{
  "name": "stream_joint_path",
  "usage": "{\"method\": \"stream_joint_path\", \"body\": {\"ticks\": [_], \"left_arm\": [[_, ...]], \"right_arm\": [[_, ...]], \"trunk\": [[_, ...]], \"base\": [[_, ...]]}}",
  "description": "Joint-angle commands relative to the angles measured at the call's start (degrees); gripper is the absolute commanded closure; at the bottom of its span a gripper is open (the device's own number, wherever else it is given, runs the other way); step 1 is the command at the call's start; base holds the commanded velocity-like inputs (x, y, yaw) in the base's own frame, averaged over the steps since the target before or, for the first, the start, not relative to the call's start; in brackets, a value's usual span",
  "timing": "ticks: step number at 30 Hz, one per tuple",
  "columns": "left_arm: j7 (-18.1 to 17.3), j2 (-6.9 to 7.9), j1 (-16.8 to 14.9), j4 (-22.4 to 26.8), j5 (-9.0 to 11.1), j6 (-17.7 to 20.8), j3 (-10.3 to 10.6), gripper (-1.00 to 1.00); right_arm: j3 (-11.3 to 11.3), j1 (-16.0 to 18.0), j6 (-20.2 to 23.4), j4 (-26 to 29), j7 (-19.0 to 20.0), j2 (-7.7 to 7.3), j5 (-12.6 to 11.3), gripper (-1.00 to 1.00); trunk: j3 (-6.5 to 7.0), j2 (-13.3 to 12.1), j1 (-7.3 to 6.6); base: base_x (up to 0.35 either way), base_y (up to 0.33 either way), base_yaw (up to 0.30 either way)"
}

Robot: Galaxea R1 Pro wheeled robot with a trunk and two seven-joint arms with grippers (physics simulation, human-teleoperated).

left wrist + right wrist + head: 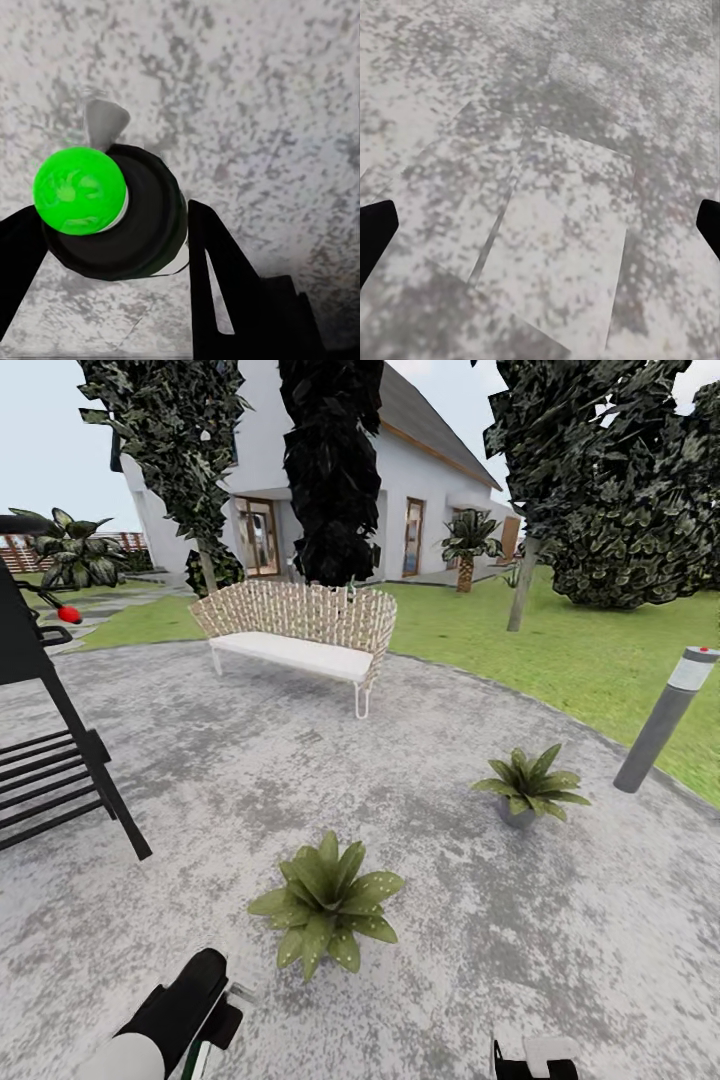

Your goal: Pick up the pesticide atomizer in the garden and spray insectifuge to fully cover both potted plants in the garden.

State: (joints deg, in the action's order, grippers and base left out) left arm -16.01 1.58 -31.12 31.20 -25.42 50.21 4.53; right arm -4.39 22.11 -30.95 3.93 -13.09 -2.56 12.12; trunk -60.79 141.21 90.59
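Pesticide atomizer (112,217): in the left wrist view, a dark round bottle seen end-on, with a bright green disc on the end facing the camera and a pale trigger part poking out behind it.
Left gripper (112,247): its two black fingers (225,277) are pinching the bottle from either side, over speckled grey stone.
Right wrist view, right gripper (540,225): only the two black tips show, at opposite edges of the picture, spread wide with nothing between them.
Right wrist view, patio: grey mottled paving (547,247) with a paler slab and faint joint lines under the gripper.
Head view, left arm (170,1020): black and white, low at the near left edge (the bottle itself is not clear from here).
Head view, near potted plant (327,905): a low green rosette on the patio (250,780), just ahead of the left arm; its pot is hidden by leaves.
Head view, far potted plant (530,785): a smaller rosette in a grey pot, further off to the right, well apart from the first.
Head view, bollard lamp (665,718): grey post at the patio's right edge, near the far plant.
Head view, bench (300,630): woven back, white seat, across the patio.
Head view, barbecue grill: black body on legs with a slatted lower shelf, at the left.
Head view, background: white house (420,490), lawn (560,650), dark trees.
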Motion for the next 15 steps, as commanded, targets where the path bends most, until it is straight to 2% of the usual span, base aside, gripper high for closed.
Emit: {"method": "stream_joint_path", "body": {"ticks": [1, 5, 8, 15], "left_arm": [[-0.3, 0.20, 0.4, 0.3, -0.6, -1.0, 0.2, 1.00], [2.2, 0.00, 0.9, 0.0, -0.6, -7.1, 0.2, 1.00], [3.1, -0.27, 0.9, 0.2, -0.3, -8.0, -0.1, 1.00], [2.2, -0.60, 0.9, 0.6, 0.8, -7.5, -0.8, 1.00]], "right_arm": [[-0.4, 0.0, -0.2, -0.1, -0.2, 0.01, 0.6, -1.00], [-0.4, 0.0, -0.2, -0.1, -0.2, 0.01, 0.6, -1.00], [-0.4, 0.0, -0.2, -0.1, -0.2, 0.01, 0.6, -1.00], [-0.4, 0.0, -0.2, -0.1, -0.1, -0.05, 0.6, -1.00]], "trunk": [[-0.05, 0.0, -0.01], [-0.05, 0.0, -0.01], [-0.05, 0.0, -0.01], [-0.05, 0.0, -0.01]], "base": [[0.005, 0.003, -0.006], [0.001, 0.001, -0.001], [0.000, 0.000, 0.000], [0.000, 0.000, 0.000]]}}
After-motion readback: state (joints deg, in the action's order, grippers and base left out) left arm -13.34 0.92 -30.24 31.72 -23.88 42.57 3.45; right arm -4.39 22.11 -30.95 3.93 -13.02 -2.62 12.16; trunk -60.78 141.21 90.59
